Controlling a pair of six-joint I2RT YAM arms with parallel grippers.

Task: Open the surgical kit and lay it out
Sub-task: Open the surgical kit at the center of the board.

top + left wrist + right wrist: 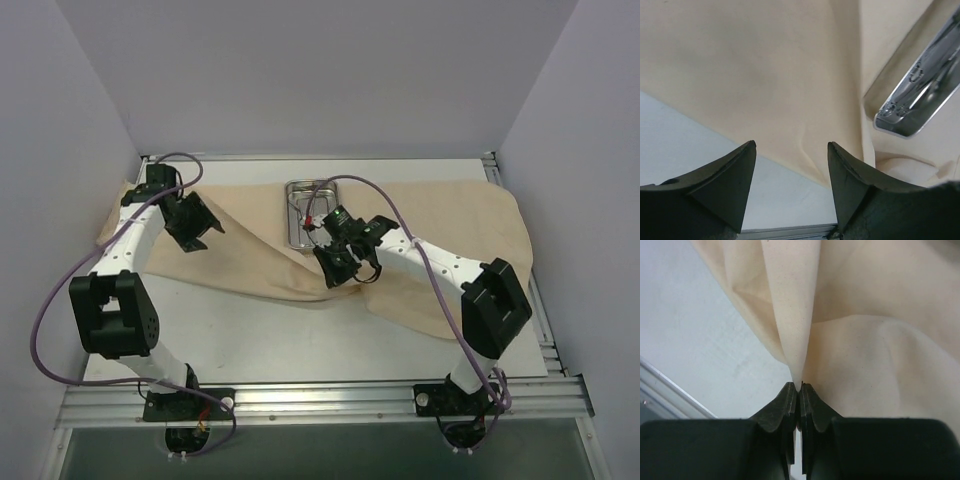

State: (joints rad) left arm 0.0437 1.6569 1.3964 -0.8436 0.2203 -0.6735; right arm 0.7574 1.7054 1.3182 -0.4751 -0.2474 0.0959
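**Surgical kit: wrap part opened, tray bared, contents not yet set out**

Item 1, nearest. My right gripper (800, 387), toward the middle of the bench (300, 340). Its jaws are clenched on a pinched ridge of the cloth wrap (865, 340), and the fabric rises from the fingertips in a tall crease.

Item 2. The cloth wrap (450, 230), beige. It is spread along the far half of the bench, reaches both side edges and is rumpled at the far-left corner. One diagonal fold runs from my right jaws toward my left gripper.

Item 3. My left gripper (195, 225), near the far-left corner. Its jaws are released and hang above the cloth with nothing between them.

Item 4, farthest. The steel tray (289, 215), lying uncovered on the cloth at the middle of the far edge, just beyond my right gripper and well apart from my left. The instruments (927, 82) inside show only as blurred shapes, so I cannot count them.

Progress, by my judgement: the unwrapping is mostly done. Left to do are flattening the last fold and laying the instruments out.
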